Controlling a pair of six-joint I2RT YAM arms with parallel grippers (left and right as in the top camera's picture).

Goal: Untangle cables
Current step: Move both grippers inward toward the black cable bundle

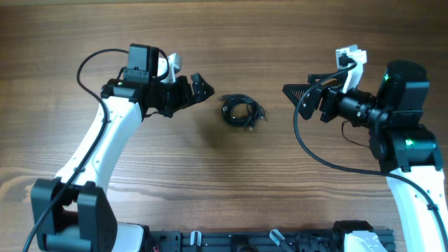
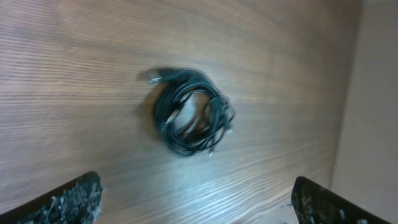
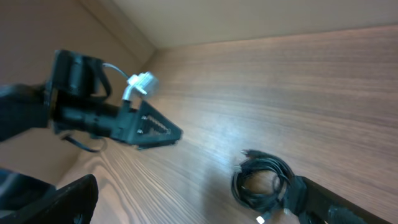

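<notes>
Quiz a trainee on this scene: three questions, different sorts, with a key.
1. True or false: the left gripper holds the cables.
2. The cables lie: A) coiled in one bundle between the two grippers; B) stretched out straight; C) draped over an arm.
3. Fill in: the right gripper is ____ (open or shut).

Key: 1 false, it is open and apart from them; 2 A; 3 open.
</notes>
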